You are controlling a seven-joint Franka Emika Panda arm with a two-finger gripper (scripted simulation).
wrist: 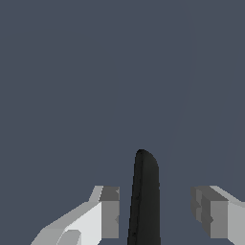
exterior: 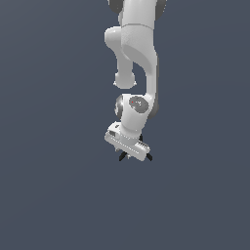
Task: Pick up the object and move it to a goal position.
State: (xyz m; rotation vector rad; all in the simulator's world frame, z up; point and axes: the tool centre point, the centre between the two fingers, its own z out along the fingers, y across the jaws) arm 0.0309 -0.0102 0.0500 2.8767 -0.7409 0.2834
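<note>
Arm: in the exterior view I had the white arm (exterior: 138, 58) coming down from the top edge, wrist bent over, nothing but flat grey-blue behind it.

Gripper: pointing down and tilted in the exterior view (exterior: 135, 157). Body hid most of it there, only small light bits poked out underneath. In the wrist view (wrist: 155, 210) both fingers (wrist: 110, 210) showed clearly and stood wide apart.

Clamp: only the wrist view showed it properly, a slim black rounded shape (wrist: 143, 201) standing up between the fingers, nearer one than the other, with a gap on each side. So it wasn't touching either pad and I had no hold on it.

Exterior vs wrist: from outside I could only pick the clamp out as the dark bits under the gripper.

Surface: plain grey-blue in both views, and I couldn't tell from either how high the gripper sat.
</note>
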